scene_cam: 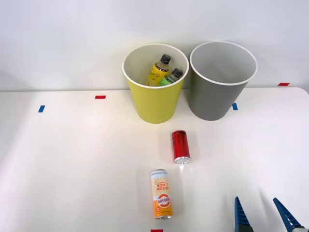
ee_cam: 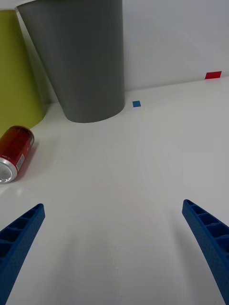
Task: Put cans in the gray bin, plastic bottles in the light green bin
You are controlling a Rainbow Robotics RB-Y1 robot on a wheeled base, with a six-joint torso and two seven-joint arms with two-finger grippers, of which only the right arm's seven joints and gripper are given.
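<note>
The white surface [scene_cam: 72, 159] carries everything, and by the look of it the job stands about half done: the bottles are sorted, the cans are not. Of the two containers at the far edge, the round tapered yellow-green plastic bin [scene_cam: 155, 104] with its white rim holds both black-capped plastic bottles, the yellow-labelled bottle [scene_cam: 159, 71] leaning beside the green-labelled bottle [scene_cam: 171, 77]. Touching or just beside it, on the robot's right, the round tapered gray plastic bin [scene_cam: 212, 99] shows a bare gray interior with nothing in what can be seen of it. Both slim metal cans lie on their sides in the open: the plain glossy red can [scene_cam: 180, 146] rests near the front of the two bins, and the orange-and-white can with the red round logo [scene_cam: 161, 200] lies nearer the robot, a little apart from the red one. The right end effector [scene_cam: 263, 215] hangs low at the near right with its blue ribbed fingers [ee_cam: 21, 238] spread wide, gripping nothing, well to the side of either can.
</note>
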